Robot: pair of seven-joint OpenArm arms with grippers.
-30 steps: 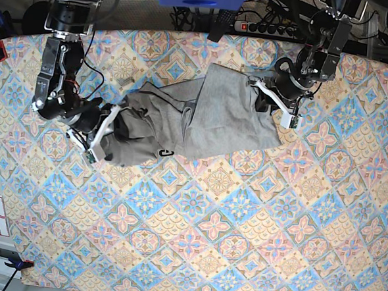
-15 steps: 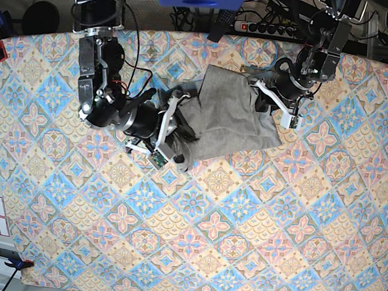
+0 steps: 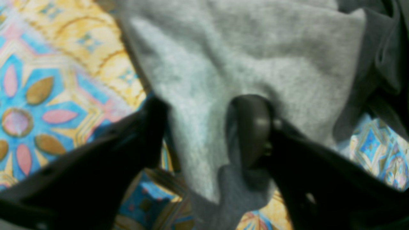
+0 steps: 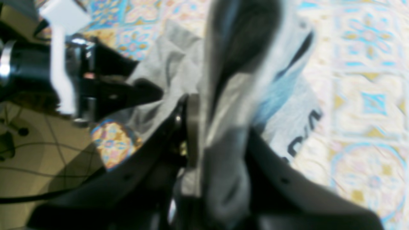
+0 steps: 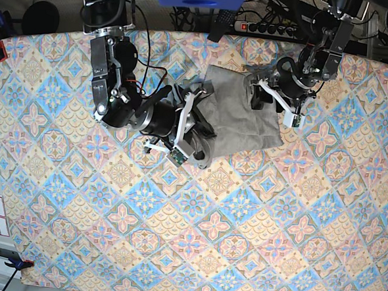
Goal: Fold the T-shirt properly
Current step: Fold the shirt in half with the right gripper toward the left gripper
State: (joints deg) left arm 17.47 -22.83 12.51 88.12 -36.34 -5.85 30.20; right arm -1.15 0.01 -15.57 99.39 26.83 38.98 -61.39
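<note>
The T-shirt [image 5: 238, 115] lies bunched on the patterned tablecloth [image 5: 194, 251] near the tabletop's far edge, slightly toward its right half in the base view. Its grey cloth is gathered into a compact, roughly folded heap. Black lettering shows on one flap in the right wrist view.

Right pincer [image 5: 193, 133]: clenched on a fold of the T-shirt at the heap's left side; in the right wrist view the cloth is bunched between the fingers [image 4: 191, 127]. The picture is blurred, so the exact part of the garment cannot be told.

Left pincer [image 3: 198, 127]: released, jaws standing apart on either side of an edge of the T-shirt that lies on the table. One finger [image 3: 252, 127] touches the cloth. In the base view this pincer sits at the heap's far right corner.
</note>
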